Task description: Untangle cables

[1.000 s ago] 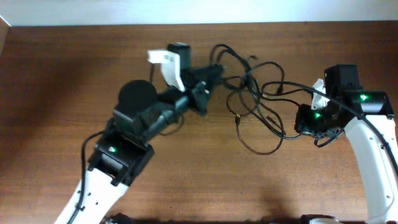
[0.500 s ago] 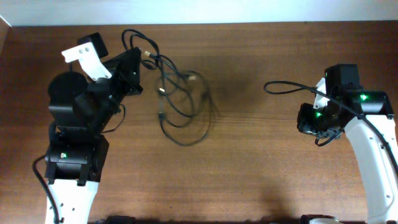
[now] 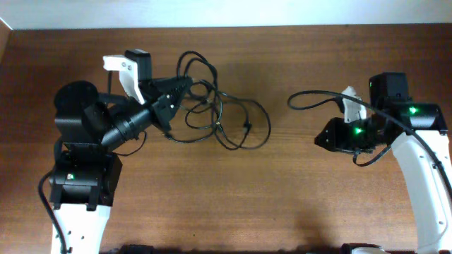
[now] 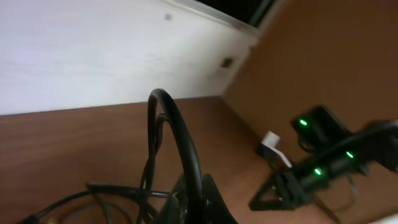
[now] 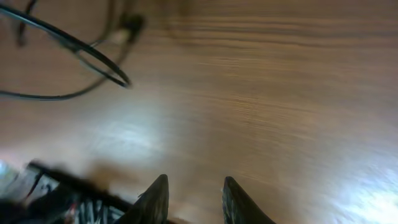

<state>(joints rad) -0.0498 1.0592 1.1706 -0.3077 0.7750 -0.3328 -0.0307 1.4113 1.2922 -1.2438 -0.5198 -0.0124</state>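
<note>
The left claw (image 3: pixel 176 94) is clenched on the cables (image 3: pixel 236 123), whose tangled loops spread over the counter (image 3: pixel 282 204) just beside it. The right claw (image 5: pixel 194 183) stands parted and empty, well apart; one stray cord (image 3: pixel 311 95) seems draped across its arm.

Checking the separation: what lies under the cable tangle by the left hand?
Bare wooden table shows through the cable tangle loops. Where strands enter the shut left hand, they are covered.

Open counter (image 3: pixel 304 190) was found across the middle and front; passage at left was blocked by tangled cables (image 3: pixel 244 127).
</note>
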